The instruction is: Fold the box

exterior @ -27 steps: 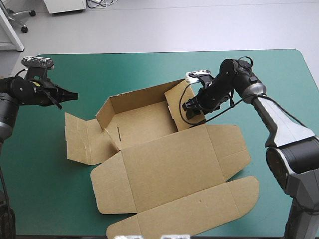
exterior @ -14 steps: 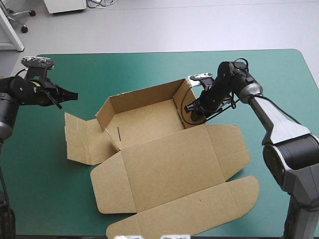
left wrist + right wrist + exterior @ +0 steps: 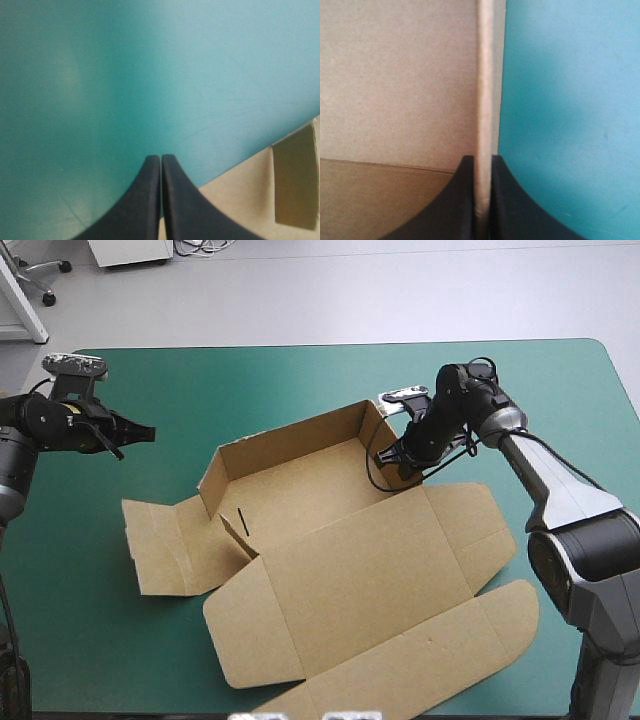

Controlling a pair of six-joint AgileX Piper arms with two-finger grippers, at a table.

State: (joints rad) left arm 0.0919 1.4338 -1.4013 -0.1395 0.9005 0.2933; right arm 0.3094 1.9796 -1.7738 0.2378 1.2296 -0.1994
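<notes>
The right gripper (image 3: 392,454) is clamped on the brown box (image 3: 340,570) at its raised right side. The left gripper (image 3: 147,433), pressed together, hovers over the teal-green table (image 3: 560,390).

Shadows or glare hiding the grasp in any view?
High view: even light, no glare; the box walls shade its floor softly, right gripper visible at the side wall. Right wrist view: jaws on the wall's edge, which is lit pale; board beside it sits in shade. Left wrist view: teal-green cover brighter toward the box, left gripper shut on nothing.
</notes>
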